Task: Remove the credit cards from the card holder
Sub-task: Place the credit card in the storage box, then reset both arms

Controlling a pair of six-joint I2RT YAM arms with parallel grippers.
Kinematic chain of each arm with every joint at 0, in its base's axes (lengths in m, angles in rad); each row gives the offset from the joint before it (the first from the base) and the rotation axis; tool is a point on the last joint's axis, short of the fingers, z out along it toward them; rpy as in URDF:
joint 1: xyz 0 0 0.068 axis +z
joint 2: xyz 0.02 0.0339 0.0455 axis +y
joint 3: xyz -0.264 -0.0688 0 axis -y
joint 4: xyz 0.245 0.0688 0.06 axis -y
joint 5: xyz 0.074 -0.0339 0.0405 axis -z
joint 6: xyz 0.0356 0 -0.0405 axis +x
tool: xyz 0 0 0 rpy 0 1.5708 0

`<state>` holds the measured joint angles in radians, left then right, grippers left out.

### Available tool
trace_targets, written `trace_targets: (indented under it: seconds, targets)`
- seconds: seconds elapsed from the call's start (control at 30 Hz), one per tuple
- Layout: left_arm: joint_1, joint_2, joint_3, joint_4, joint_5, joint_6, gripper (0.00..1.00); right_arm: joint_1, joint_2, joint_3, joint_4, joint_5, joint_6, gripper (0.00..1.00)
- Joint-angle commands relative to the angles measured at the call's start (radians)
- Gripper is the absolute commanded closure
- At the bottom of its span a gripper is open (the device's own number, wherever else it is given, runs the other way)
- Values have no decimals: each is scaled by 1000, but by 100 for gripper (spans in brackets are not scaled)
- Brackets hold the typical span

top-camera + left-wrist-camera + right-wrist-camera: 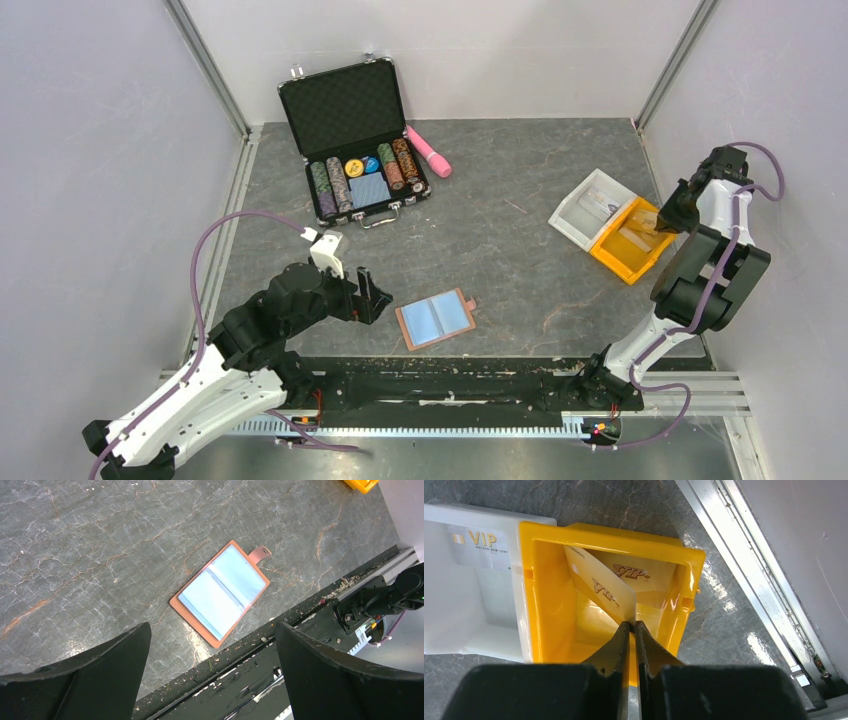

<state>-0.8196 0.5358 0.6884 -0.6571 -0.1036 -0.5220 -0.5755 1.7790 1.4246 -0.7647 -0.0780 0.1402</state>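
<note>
- Brown leather-like card holder [436,319] lies unfolded on the table [520,250] near its front edge, with its pale blue pockets facing up and apparently empty.
- Inside the yellow bin [609,534], a tan VIP card [599,587] hangs tilted. The closed right end effector [634,626] pinches it at one corner, seemingly to drop it beside a second tan card [644,575].
- One silver VIP card [476,547] rests in the adjoining white bin [474,645].
- Just beside the card holder, the left end effector [368,295] hovers wide open, holding nothing.

Chip case [345,105]: open, chips in rows, far on desk [500,270].
Pink cylinder [428,151]: lying just right of case.
Yellow bin [609,535]: touching white bin [474,647].
</note>
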Motion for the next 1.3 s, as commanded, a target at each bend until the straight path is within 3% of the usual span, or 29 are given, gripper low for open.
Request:
trace_targets:
  seconds: [0.0, 0.4, 0.57, 0.97, 1.27]
  targets:
    - [-1, -9, 24, 11, -16, 40, 0, -17, -15, 4, 42, 72, 35, 91]
    - [0, -8, 26, 9, -20, 40, 0, -15, -34, 39, 30, 99, 45, 81]
    - [-1, -11, 25, 9, -21, 37, 0, -2, -32, 43, 24, 83, 44, 83]
    - [-1, -16, 25, 8, -22, 40, 0, 111, -163, -45, 16, 51, 58, 83]
    - [-1, -9, 46, -31, -74, 41, 0, 264, -322, -44, -31, -40, 69, 72]
